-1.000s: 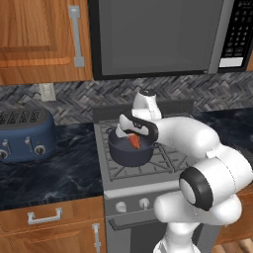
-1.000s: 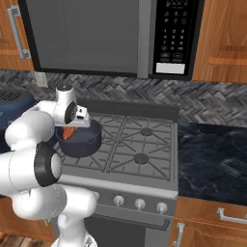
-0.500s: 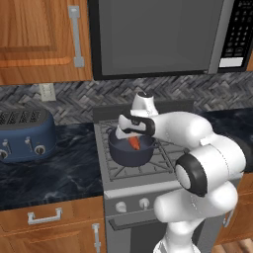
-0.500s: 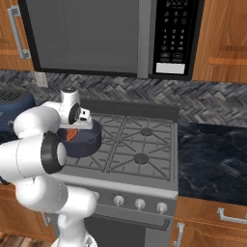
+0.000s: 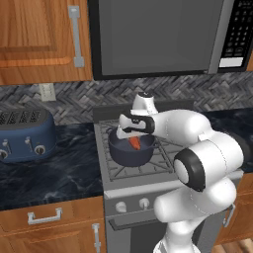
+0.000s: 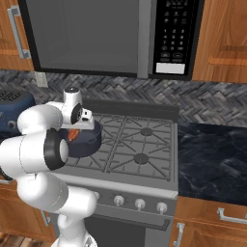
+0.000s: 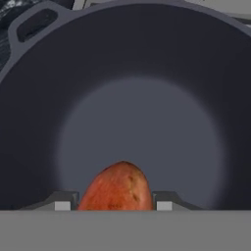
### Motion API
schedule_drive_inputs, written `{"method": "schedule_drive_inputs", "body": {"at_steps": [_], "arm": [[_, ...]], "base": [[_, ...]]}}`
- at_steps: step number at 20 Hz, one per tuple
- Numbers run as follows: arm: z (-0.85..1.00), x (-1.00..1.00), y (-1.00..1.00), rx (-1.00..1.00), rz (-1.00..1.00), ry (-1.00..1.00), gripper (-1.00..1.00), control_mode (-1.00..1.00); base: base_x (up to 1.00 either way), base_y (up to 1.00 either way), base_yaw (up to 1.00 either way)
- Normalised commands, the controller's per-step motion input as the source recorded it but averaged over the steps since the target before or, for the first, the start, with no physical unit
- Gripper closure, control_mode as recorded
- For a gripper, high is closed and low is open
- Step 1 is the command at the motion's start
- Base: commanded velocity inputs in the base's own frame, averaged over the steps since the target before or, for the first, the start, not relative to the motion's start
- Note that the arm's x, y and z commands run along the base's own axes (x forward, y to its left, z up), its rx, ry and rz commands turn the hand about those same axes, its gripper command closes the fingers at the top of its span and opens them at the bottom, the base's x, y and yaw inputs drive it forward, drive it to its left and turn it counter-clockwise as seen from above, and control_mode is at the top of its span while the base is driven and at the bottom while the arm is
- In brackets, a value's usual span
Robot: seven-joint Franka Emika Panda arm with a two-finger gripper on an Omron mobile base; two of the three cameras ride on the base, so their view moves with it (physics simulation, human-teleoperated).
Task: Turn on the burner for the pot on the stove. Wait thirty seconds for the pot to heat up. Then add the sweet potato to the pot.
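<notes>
The dark blue-grey pot [image 5: 129, 154] [image 6: 89, 142] sits on the front left of the stove [image 5: 165, 160] [image 6: 144, 144]; the burner under it is hidden. My gripper [image 5: 133, 140] [image 7: 114, 205] hangs just above the pot's mouth, pointing down, shut on the sweet potato [image 5: 134, 144] [image 6: 73, 134]. In the hand view the orange-red sweet potato [image 7: 117, 190] sticks out between the two fingertips [image 7: 63, 203], over the pot's bare dark floor [image 7: 132, 112]. Whether the tuber touches the floor I cannot tell.
Silver knobs [image 5: 132, 203] [image 6: 140, 203] line the stove's front panel. A blue toaster [image 5: 24, 136] stands on the dark counter to the left. A microwave [image 5: 158, 34] hangs overhead, wooden cabinets around it. Other burners [image 6: 141, 158] lie to the right.
The elbow has swung slightly while the hand stays over the pot, still holding the sweet potato at about the same height.
</notes>
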Motion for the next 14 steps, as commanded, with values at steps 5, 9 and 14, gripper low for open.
{"method": "schedule_drive_inputs", "body": {"at_steps": [5,9,14], "arm": [[0.05,0.0,0.0,0.0,0.0,0.0,1.0,-1.0],[0.0,0.0,0.0,0.0,0.0,0.0,1.0,-1.0],[0.0,0.0,0.0,0.0,0.0,0.0,1.0,-1.0]], "base": [[0.0,0.0,0.0],[0.0,0.0,0.0],[0.0,0.0,0.0]]}}
